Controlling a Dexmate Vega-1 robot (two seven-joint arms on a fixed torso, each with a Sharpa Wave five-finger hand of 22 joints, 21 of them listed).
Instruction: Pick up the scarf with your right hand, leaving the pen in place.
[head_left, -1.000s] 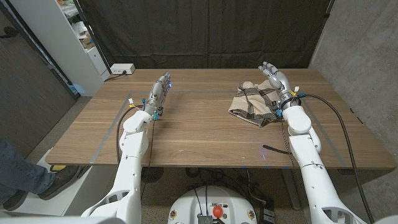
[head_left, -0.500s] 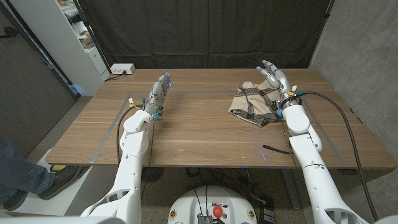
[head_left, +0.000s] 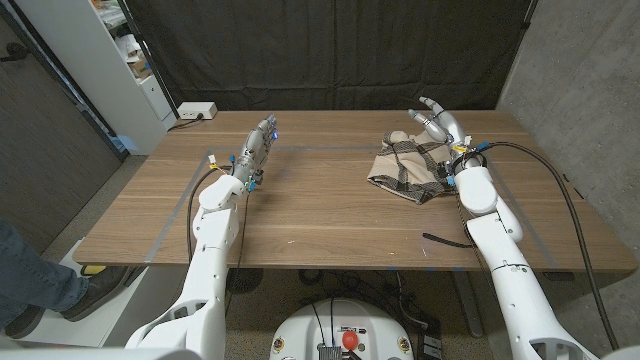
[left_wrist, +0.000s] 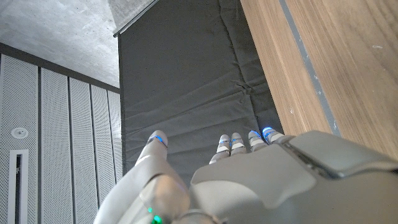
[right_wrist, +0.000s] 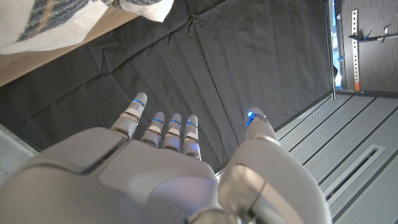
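1. The scarf (head_left: 407, 167), a crumpled tan plaid heap, lies on the tabletop (head_left: 320, 210) toward its right far part; the right wrist and forearm cover the scarf's right edge in the head view.
2. The right hand (head_left: 433, 120) hovers just beyond the scarf's far right corner, fingers spread and holding nothing; whether it touches the cloth cannot be told from the head view.
3. The right wrist view shows that same hand (right_wrist: 168, 162) with fingers extended apart, and only a cut-off corner of the scarf (right_wrist: 68, 18) at the tabletop's edge.
4. The pen (head_left: 443, 241), a thin dark stick, lies nearer the robot than the scarf, well apart from it, its right end hidden under the right forearm.
5. The left hand (head_left: 256, 150) hovers edge-on above the tabletop, far left of the scarf, fingers straight and together, gripping nothing; the left wrist view (left_wrist: 249, 174) confirms the empty, extended fingers.
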